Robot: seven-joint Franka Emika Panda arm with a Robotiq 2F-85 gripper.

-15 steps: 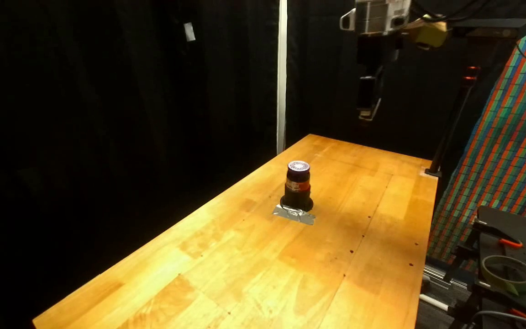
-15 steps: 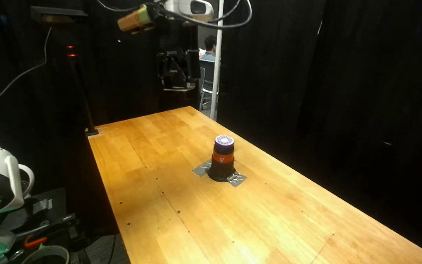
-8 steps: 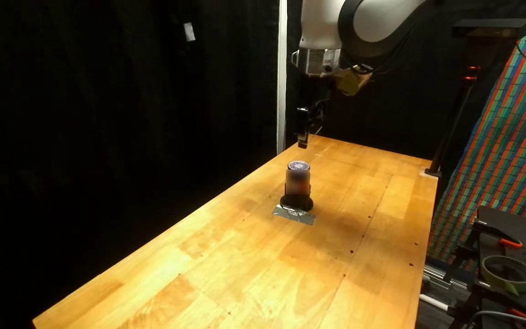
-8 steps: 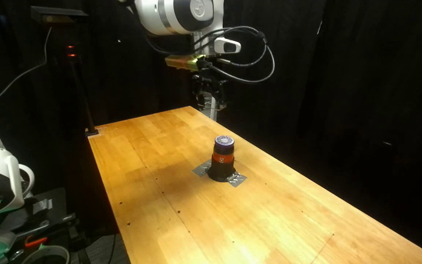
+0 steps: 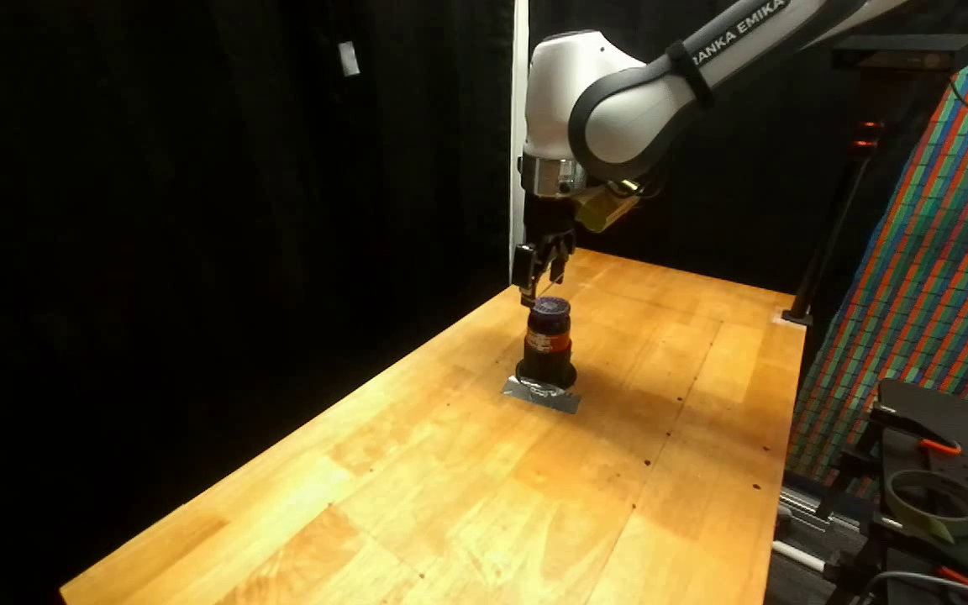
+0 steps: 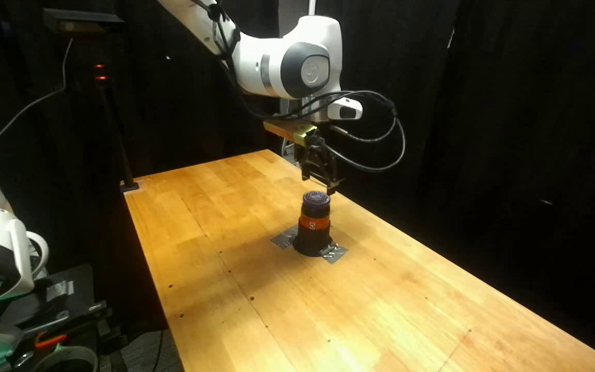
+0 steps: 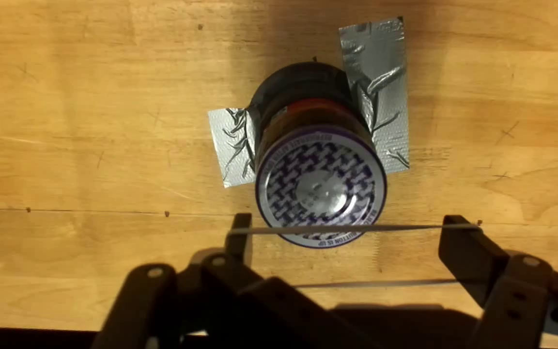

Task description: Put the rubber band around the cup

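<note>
The cup (image 5: 548, 340) is a dark cylinder with an orange-red band and a purple-white patterned lid; it stands upright on the wooden table in both exterior views (image 6: 314, 223). The wrist view shows its lid (image 7: 321, 186) from above. My gripper (image 5: 541, 292) is open and points down, slightly above and behind the lid in an exterior view (image 6: 319, 185). A thin pale rubber band (image 7: 405, 227) is stretched around the two spread fingers in the wrist view. Its upper strand crosses in front of the lid's lower edge; the other strand passes over bare wood. The band appears apart from the cup.
Grey tape strips (image 7: 383, 97) hold the cup's black base to the table (image 5: 450, 470). A dark post (image 5: 837, 210) carrying a camera stands at the table's far corner. A black side stand with a tape roll (image 5: 933, 504) is beside the table. Dark curtains surround it.
The arm has come down from high at the back toward the cup, bringing the open gripper and stretched band close to the lid. The cup has not moved.
</note>
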